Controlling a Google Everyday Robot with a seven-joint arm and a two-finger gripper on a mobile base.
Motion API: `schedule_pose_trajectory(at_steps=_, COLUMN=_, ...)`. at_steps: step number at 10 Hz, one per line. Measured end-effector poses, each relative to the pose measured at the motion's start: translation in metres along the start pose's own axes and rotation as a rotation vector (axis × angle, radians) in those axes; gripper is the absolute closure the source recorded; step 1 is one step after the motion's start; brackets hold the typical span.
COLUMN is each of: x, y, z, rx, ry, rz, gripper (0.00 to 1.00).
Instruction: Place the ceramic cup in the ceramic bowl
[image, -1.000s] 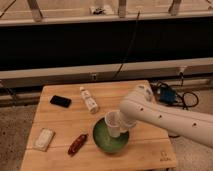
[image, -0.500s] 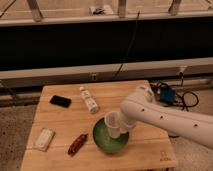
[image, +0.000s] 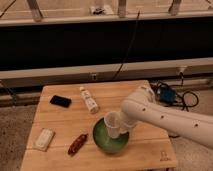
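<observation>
Cup (image: 112, 125): lower centre of frame, upright, inside the rim of the bowl (image: 100, 144).
Gripper (image: 122, 128): at the cup's right side, clamped on it.
Contact with the bowl floor: cannot tell.
Done: cup brought to the bowl.
Left, likely: set down, release, withdraw.

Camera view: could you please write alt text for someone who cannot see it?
The robot's gripper holds a small off-white ceramic cup over a wide green ceramic bowl on a wooden table. A white bottle lies nearby.
</observation>
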Motion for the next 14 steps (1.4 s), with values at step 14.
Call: schedule_pose_trajectory(at_steps=14, x=-0.0014, y=-0.0014, z=0.0036, rx=0.009, ry=-0.038, rz=-0.011, gripper=1.00)
